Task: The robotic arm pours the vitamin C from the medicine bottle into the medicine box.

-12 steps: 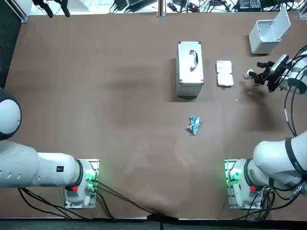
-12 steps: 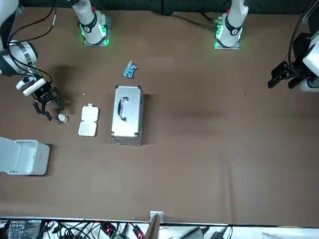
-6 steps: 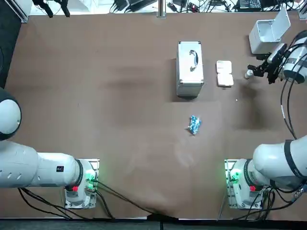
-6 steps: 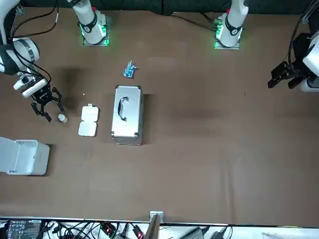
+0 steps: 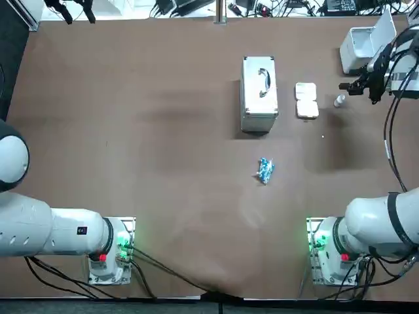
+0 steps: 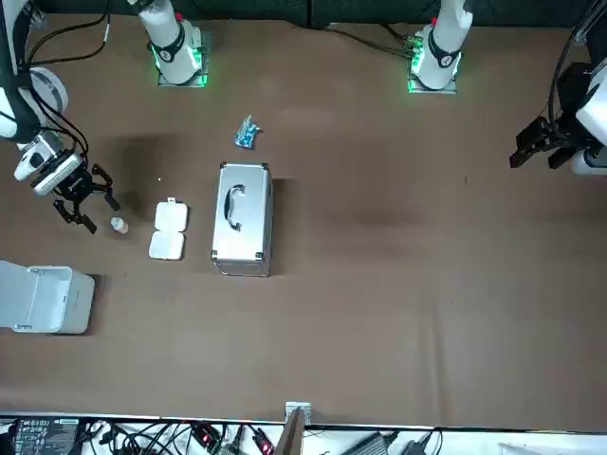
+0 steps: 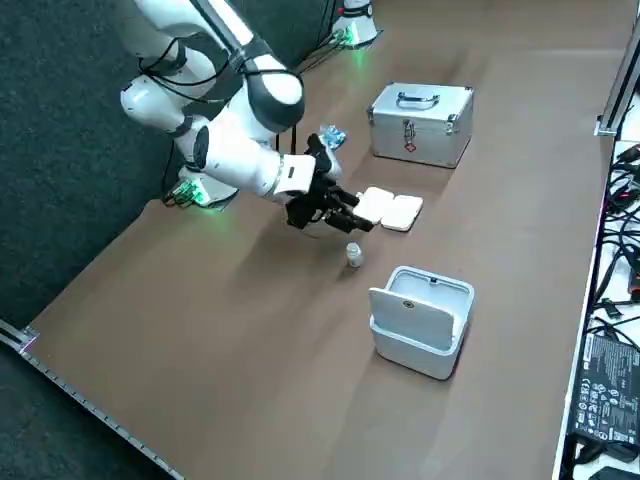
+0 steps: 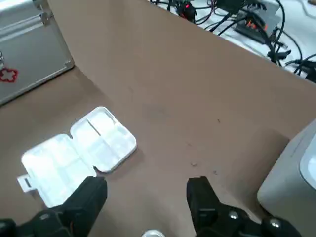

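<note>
White bin point(image 7: 420, 322) is closest to me, lid up. Just past it the little medicine bottle point(image 7: 353, 254) stands on the table with the right gripper point(image 7: 358, 217) hanging near it, fingers spread and holding nothing. The open medicine box point(image 7: 392, 208) comes next, and the silver case point(image 7: 420, 122) is furthest back.

A robotics lab: arm bases point(image 5: 325, 252) bolted to the table point(image 5: 163, 98), right gripper point(image 8: 147, 187) near its far right corner, cables point(image 5: 275, 8) crowding the far edge.

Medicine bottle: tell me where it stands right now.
In the top view the medicine bottle stands on the table's right side, just right of the open medicine box, with the open right tool close beside it.
</note>
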